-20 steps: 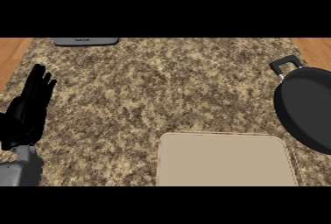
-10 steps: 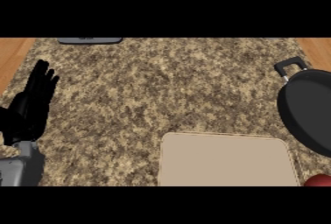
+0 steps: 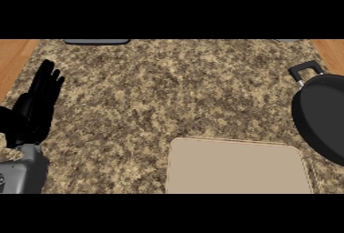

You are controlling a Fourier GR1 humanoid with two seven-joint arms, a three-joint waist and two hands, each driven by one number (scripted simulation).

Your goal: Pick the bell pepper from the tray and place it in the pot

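Observation:
The beige tray lies at the lower middle of the head view, and its visible surface is bare. No bell pepper shows anywhere. The black pot sits at the right edge with its handle pointing to the far side; it is partly cut off. My left hand rests open at the left edge, fingers up, far from both tray and pot. My right hand is out of view.
The speckled granite counter fills the view, with wooden strips at its far left and far right. A grey object peeks in at the top edge.
A small red patch at the lower right edge half a second ago no longer shows. The pot and tray have drifted slightly rightward in the view. The left hand has drifted slightly rightward and up in the view.

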